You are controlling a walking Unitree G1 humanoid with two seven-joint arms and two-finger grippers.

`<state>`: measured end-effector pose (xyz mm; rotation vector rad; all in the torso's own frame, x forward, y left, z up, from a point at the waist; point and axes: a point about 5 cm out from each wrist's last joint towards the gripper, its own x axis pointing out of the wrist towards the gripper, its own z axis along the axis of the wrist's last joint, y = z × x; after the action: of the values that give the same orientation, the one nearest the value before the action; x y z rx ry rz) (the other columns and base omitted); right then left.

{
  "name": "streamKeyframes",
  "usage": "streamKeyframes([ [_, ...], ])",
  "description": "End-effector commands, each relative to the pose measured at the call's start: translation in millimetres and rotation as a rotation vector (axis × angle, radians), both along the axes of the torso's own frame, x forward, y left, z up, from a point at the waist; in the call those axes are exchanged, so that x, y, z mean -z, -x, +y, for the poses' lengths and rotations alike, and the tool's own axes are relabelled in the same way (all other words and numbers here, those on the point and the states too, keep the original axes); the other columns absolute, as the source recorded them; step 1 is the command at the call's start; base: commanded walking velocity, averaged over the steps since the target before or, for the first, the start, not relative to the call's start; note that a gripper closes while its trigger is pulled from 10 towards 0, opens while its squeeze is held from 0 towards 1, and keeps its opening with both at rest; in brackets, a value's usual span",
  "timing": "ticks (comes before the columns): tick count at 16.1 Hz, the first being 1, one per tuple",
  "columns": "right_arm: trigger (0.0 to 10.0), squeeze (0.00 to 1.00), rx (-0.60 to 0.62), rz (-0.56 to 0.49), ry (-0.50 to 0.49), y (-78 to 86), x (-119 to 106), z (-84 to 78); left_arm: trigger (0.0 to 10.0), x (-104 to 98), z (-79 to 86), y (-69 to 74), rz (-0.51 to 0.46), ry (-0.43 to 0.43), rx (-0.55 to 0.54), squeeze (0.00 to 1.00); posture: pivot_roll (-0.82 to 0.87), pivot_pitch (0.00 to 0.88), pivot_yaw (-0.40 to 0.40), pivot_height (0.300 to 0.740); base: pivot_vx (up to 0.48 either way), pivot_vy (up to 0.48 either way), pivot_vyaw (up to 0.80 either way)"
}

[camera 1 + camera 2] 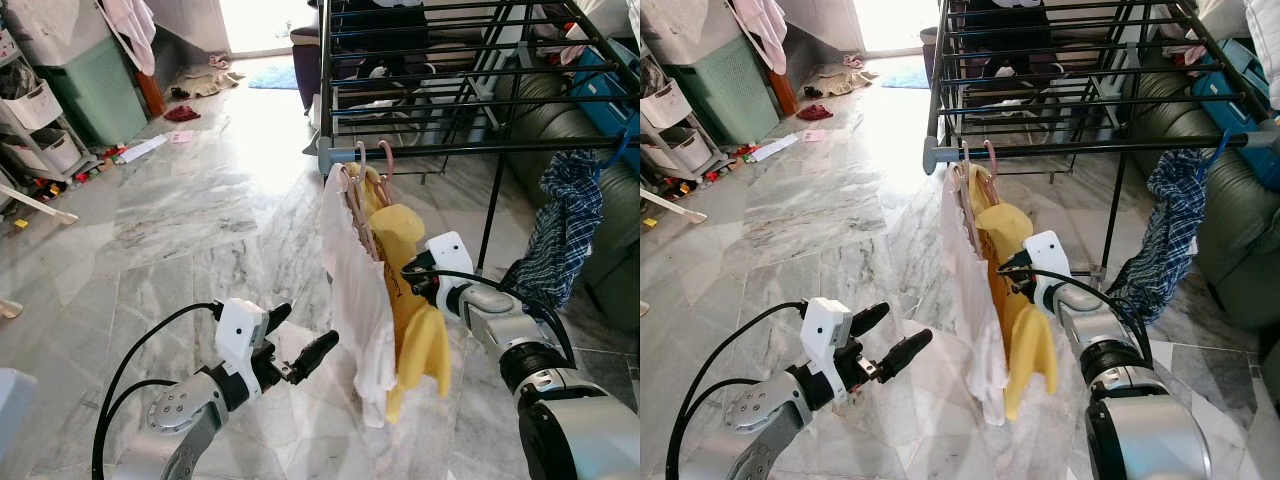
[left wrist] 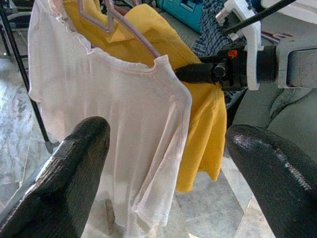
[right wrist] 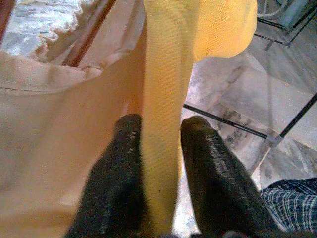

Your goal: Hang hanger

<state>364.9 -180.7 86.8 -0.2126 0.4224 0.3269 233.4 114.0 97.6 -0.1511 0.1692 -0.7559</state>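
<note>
Two pink hangers (image 1: 372, 165) hook over the front rail of a black drying rack (image 1: 480, 150). A white shirt (image 1: 350, 270) hangs on one and a yellow shirt (image 1: 420, 340) on the one behind it. My right gripper (image 1: 408, 272) reaches in from the right at shoulder height. In the right wrist view its fingers (image 3: 131, 148) pinch a fold of the yellow shirt (image 3: 161, 74). My left gripper (image 1: 305, 332) is low and to the left of the white shirt, open and holding nothing, pointing at both shirts (image 2: 124, 109).
A blue plaid cloth (image 1: 565, 225) hangs from the rack's right end, in front of a dark sofa (image 1: 560, 110). A green basket (image 1: 95, 90) and a shelf of white bins (image 1: 40, 120) stand at the left. Clothes (image 1: 205, 85) lie on the marble floor far back.
</note>
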Motion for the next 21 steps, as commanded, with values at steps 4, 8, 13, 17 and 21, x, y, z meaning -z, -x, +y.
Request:
streamKeyframes([
  [4,0.0,0.00,0.048,-0.064,-0.001,-7.8,-12.4,-0.8,10.0,-0.8,0.7,1.8,-0.005,-0.020,0.011,0.00,-0.04,0.107,0.078,0.740,0.000,0.000,0.00],
  [8,0.0,0.00,0.062,-0.076,-0.009,-9.7,-15.3,-0.4,10.0,-0.5,-1.1,-0.6,-0.006,-0.018,0.017,0.00,-0.05,0.098,0.080,0.740,0.000,0.000,0.00],
  [13,0.0,0.00,0.105,-0.161,-0.023,-14.9,-27.9,-3.5,10.0,-0.2,0.4,-1.8,-0.010,-0.017,0.004,0.00,-0.04,0.091,0.074,0.740,0.000,0.000,0.00],
  [17,0.0,0.00,0.180,-0.347,-0.067,-22.5,-56.5,-7.9,10.0,-0.6,0.5,-3.2,-0.020,-0.014,-0.010,0.00,-0.05,0.084,0.071,0.740,0.000,0.000,0.00],
  [21,0.0,0.00,0.246,-0.469,-0.087,-15.6,-65.5,-11.3,10.0,-0.6,-2.2,-3.5,-0.022,-0.008,-0.004,0.00,-0.06,0.087,0.075,0.740,0.000,0.000,0.00],
])
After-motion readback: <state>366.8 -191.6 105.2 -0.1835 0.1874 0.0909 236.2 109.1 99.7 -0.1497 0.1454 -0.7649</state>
